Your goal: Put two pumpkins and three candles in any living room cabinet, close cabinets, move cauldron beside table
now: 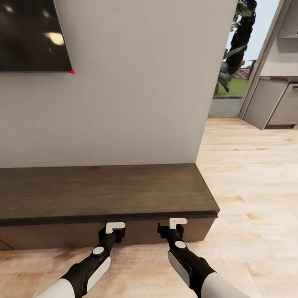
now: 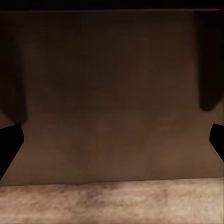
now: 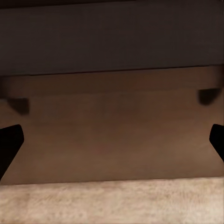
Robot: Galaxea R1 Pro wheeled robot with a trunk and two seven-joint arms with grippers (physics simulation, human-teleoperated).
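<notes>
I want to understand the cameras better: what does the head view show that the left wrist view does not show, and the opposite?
The head view alone has the cabinet top, both arms with the left gripper and right gripper at the cabinet's front, the wall, the dark screen and a doorway. The left wrist view alone gives a close look at the cabinet's flat front, with dark fingertips spread at the edges. Both show the cabinet front and the wooden floor.

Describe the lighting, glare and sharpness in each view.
Head view: evenly lit; the dark screen reflects bright ceiling lights; the cabinet front sits in shade. Left wrist view: dim and soft, the cabinet front fading darker away from the floor. Right wrist view: brighter brown front, blurry, with a dark band under the cabinet top.
</notes>
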